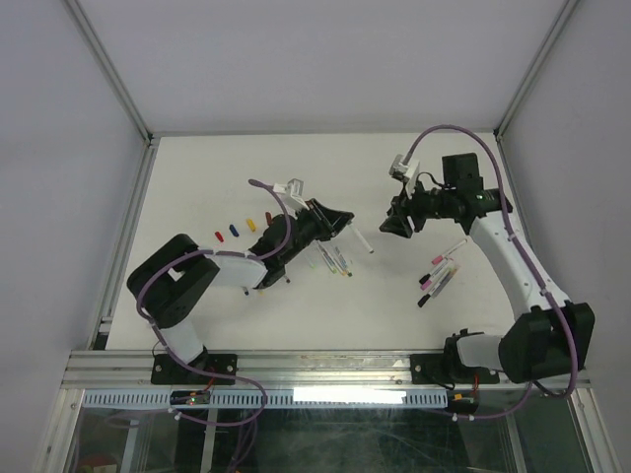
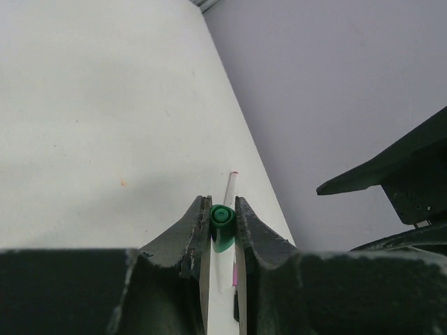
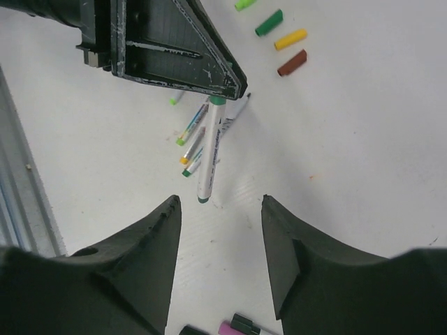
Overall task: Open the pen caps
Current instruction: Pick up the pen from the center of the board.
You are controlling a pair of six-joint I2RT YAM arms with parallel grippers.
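Jaws of left gripper [image 2: 223, 206] clamp a pen [image 3: 208, 150] at its green end; right gripper [image 3: 221, 202] stands spread and empty just short of its tip, with open table [image 3: 349, 174] beyond.

Held pen print: dark lettering is running along the white pen barrel [image 3: 210, 150] hanging from the left gripper [image 3: 227, 92] at twelve o'clock in the right wrist view, too small to read.
Lying pens [image 3: 193, 137]: coloured print is showing at eleven o'clock, blurred.
Readable text: nothing is coming through legibly anywhere.
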